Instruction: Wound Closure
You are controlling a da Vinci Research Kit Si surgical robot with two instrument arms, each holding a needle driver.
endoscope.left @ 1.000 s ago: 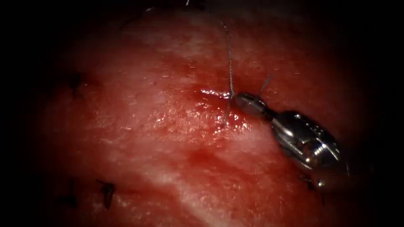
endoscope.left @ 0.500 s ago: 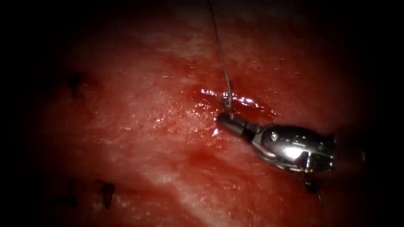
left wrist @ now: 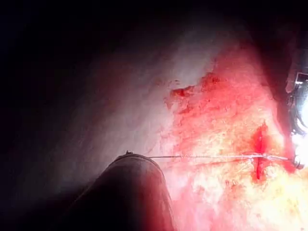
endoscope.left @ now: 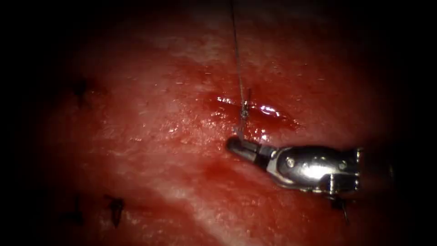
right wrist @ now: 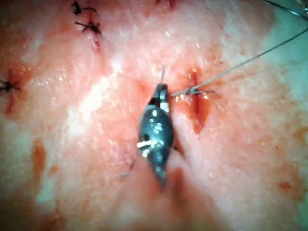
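I see the thread (endoscope.left: 237, 64) as a taut, nearly vertical line in the endoscope view, dropping from the top edge of the frame to a knot (endoscope.left: 244, 108) on the cut (endoscope.left: 255, 111) near centre, with a short tail continuing down to my right tool (endoscope.left: 236, 145). Its jaws look closed on that tail just below the cut. The tool lies almost horizontal, its tip pointing to frame left, the shiny wrist trailing toward the right edge over the tissue (endoscope.left: 150, 136). In the left wrist view the thread (left wrist: 216, 157) stretches straight from my left tool (left wrist: 130, 190) across the cut (left wrist: 260, 151); whether its jaws are closed I cannot tell. Dark older stitches (endoscope.left: 116, 207) sit at lower left.
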